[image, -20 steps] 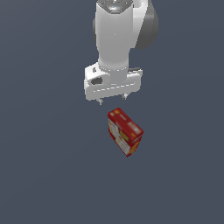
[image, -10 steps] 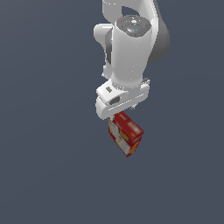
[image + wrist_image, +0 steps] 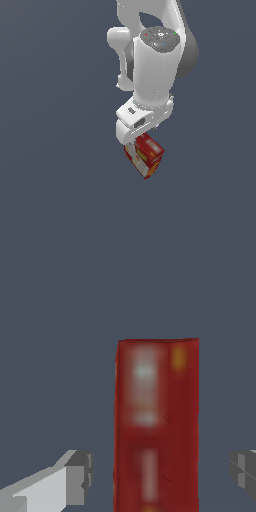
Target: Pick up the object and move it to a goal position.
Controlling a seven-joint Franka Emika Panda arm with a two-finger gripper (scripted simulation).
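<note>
The object is a small red carton (image 3: 146, 157) with yellow-orange pictures and white patches, lying on the dark grey floor. The white hand sits just above it and covers its upper end in the exterior view. My gripper (image 3: 140, 141) is low over the carton there, and its fingertips show only a little in that view. In the wrist view the carton's narrow red face (image 3: 157, 421) stands between the two grey fingertips (image 3: 80, 476). My gripper (image 3: 161, 473) is open around the carton, with a gap of floor showing on each side, so neither finger touches it.
A uniform dark grey floor (image 3: 55, 190) lies all around. The white arm (image 3: 155, 65) rises above the hand.
The arm has come down and toward the carton. The hand, earlier clearly above and apart from it, now sits right over its top with the fingers straddling it. The carton has not moved.
</note>
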